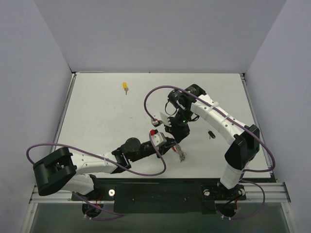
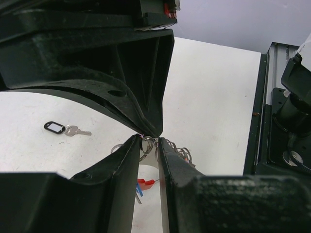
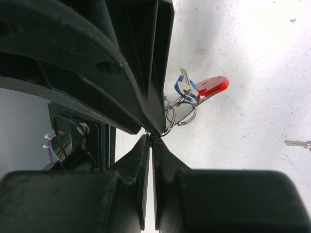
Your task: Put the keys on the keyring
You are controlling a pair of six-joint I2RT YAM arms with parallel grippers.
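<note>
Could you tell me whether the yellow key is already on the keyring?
No, the yellow key lies alone, far from the keyring.

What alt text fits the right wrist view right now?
The right gripper, shut, pinches the keyring by its silver rings above the white table; a blue-headed key and red tag sit on it. Another key lies at right.

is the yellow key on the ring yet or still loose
Loose: the yellow key lies alone at the far left of the table, well apart from the keyring near the middle.
</note>
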